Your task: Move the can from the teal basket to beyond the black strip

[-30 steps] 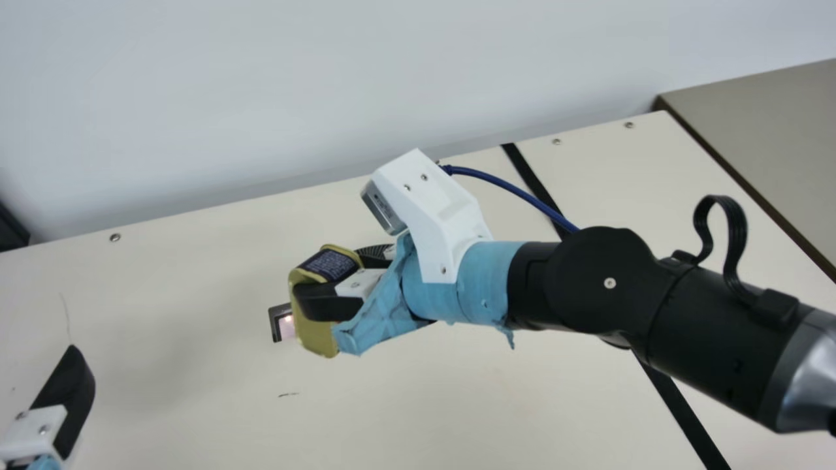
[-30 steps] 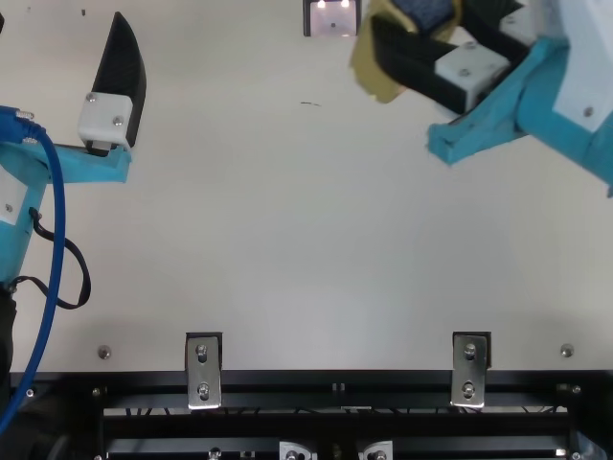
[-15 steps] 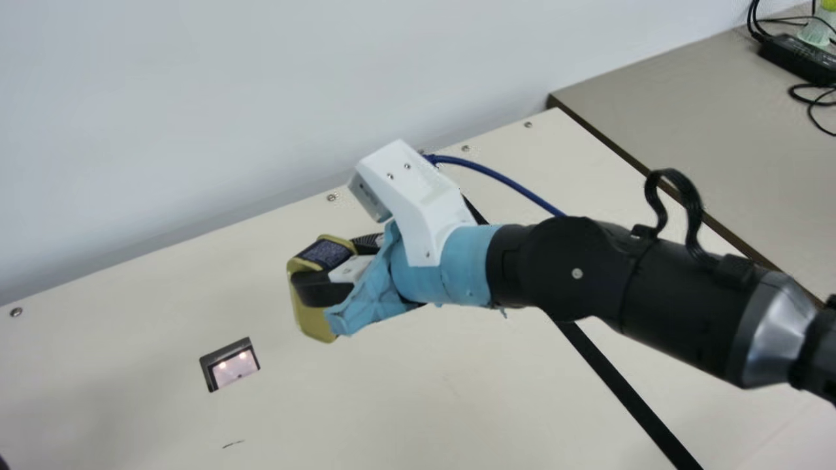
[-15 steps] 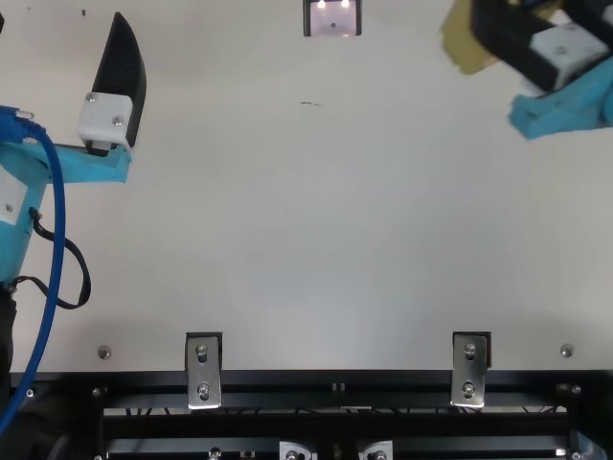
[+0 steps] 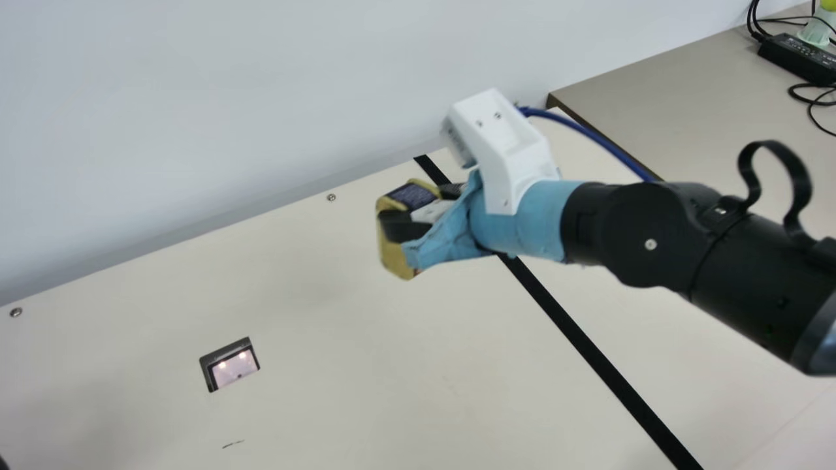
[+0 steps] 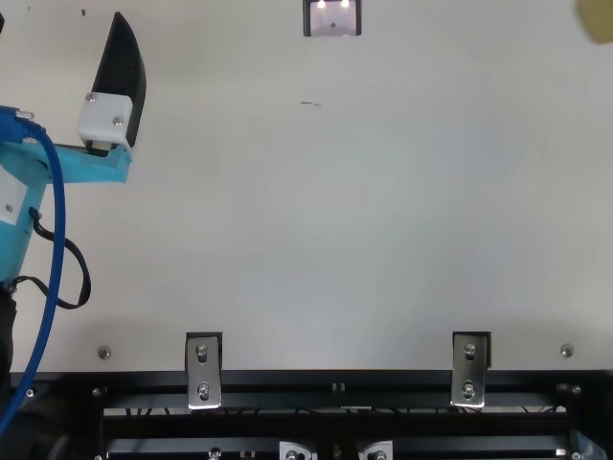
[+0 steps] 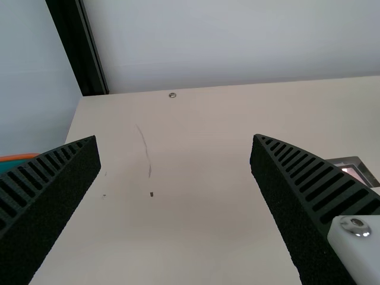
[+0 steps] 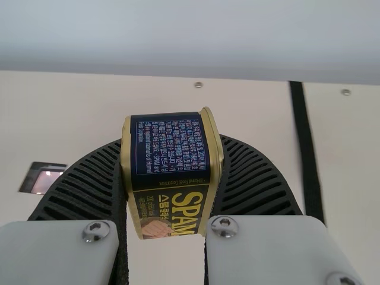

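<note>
In the main view my right gripper (image 5: pixel 410 210) is shut on the gold and dark-blue can (image 5: pixel 394 256), held above the table just left of the black strip (image 5: pixel 588 346). The can's corner (image 6: pixel 596 17) shows at the top view's upper right. In the right wrist view the can (image 8: pixel 172 148) sits between both fingers of my right gripper (image 8: pixel 172 178), with the black strip (image 8: pixel 307 154) off to one side. My left gripper (image 6: pixel 57 21) is open in the top view; the left wrist view has this gripper (image 7: pixel 175 139) with nothing between its fingers. A teal, orange-rimmed object (image 7: pixel 15 164), perhaps the basket, is partly cut off there.
A small framed opening (image 5: pixel 230 365) is set into the table (image 5: pixel 353 365). A pale wall (image 5: pixel 228 98) rises behind. Beyond the table's right edge, a grey-brown surface (image 5: pixel 666 117) bears a black power adapter (image 5: pixel 800 59) and cables.
The camera on the neck turned right first. My right arm, with the can in its gripper, has moved right and toward the table's far side, close to the strip. The left arm has stayed still.
</note>
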